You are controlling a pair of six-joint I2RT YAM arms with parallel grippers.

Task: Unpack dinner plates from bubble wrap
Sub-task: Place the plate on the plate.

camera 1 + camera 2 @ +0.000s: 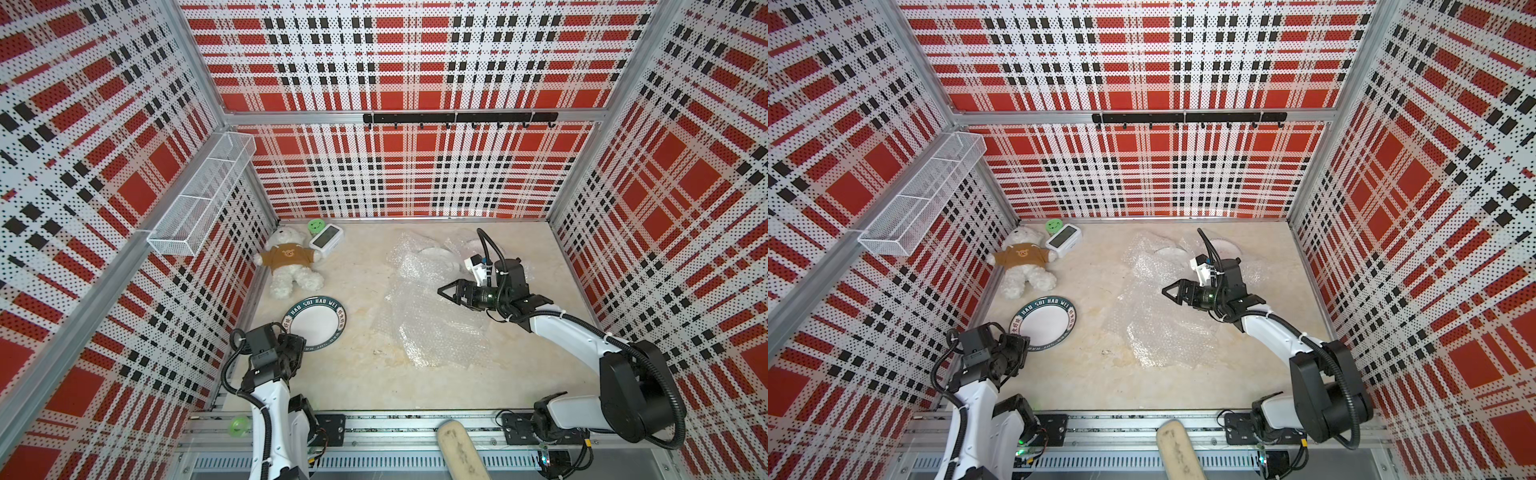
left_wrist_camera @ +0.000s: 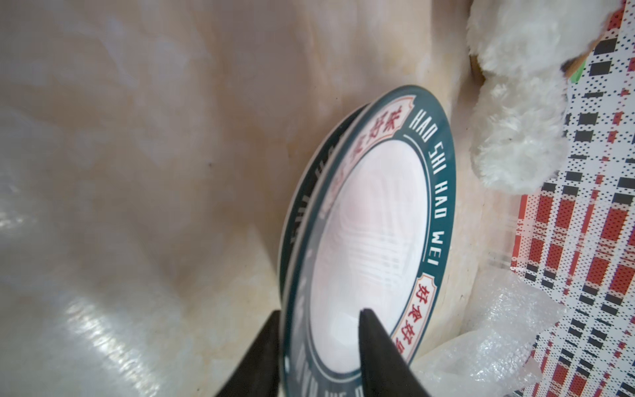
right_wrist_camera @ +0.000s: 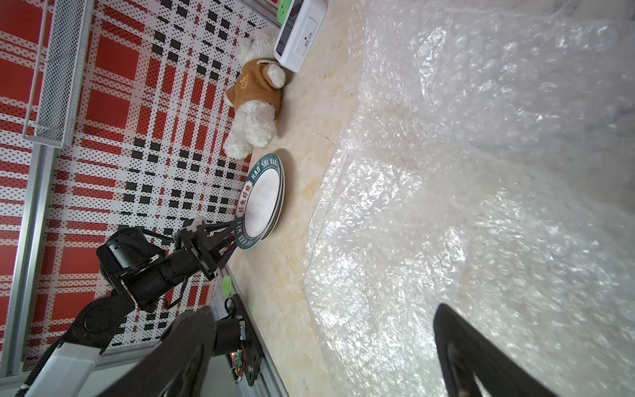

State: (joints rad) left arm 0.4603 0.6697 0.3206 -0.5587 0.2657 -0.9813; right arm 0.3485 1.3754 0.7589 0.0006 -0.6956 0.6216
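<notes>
Plates in plain sight are numbering two: the top plate [image 2: 367, 240] is sitting on the lower plate [image 2: 299, 220], stacked at the desk's left side, near the feet of the plush bear [image 1: 291, 266]. Both are round and glossy, white in the well, each wearing a broad dark teal rim band with pale lettering and red-charactered panels.

The left tool [image 2: 319, 312] is standing spread astride the stack's near rim, one finger over the white well, the other outside the edge; contact cannot be told. The right tool [image 1: 443, 291] is hovering fully spread, holding nothing, over the bubble wrap [image 1: 432, 328].

The wrap is sprawling across the desk's right half: clear, shiny, crinkled, studded with small bubbles. Its sheets are overlapping, so their count cannot be told. Among its far folds a pale round shape [image 1: 1170, 251] is showing, a curved rim [image 1: 1227, 245] beside it; marks too blurred to tell.

One bear, white and fluffy in a brown jumper, one white boxy clock [image 1: 326, 242] and one small green round thing [image 1: 316, 226] are lying in the far left corner. One white wire-mesh basket [image 1: 203, 195] of three compartments is hanging on the left wall; one black hook rail [image 1: 459, 117] is running along the back wall.

The desk [image 1: 353, 382] is showing a cream, marbled surface. Three perforated walls are carrying red, black and white plaid, framed in aluminium.
</notes>
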